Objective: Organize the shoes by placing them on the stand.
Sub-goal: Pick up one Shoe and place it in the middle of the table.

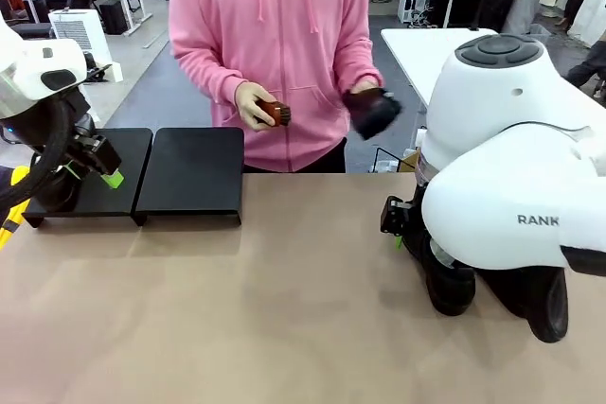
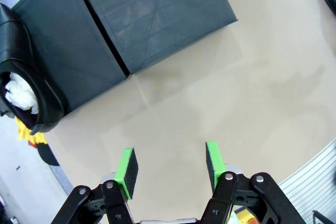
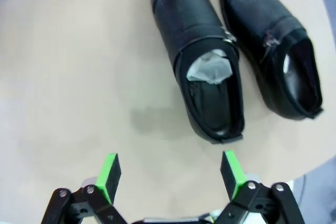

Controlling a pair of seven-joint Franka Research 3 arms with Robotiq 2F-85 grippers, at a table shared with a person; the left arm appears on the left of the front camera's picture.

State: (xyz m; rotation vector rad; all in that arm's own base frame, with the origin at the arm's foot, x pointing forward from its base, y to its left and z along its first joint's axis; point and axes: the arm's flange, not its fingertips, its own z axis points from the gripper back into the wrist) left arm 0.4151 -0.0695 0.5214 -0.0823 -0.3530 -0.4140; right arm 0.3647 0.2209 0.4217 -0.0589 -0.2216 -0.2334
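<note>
Shoes (image 3: 210,72) lie paired on the table (image 3: 63,77) below the wide-open, empty right gripper (image 3: 170,174). A third shoe (image 2: 31,72) rests on the stand (image 2: 157,19) near the left gripper (image 2: 170,169), parted and empty.

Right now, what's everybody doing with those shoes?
The person at the far side holds a brush and a shoe. The left gripper hangs open and empty near the stand, where another shoe sits at one end. The right gripper hangs open over two shoes lying side by side on the table.
</note>
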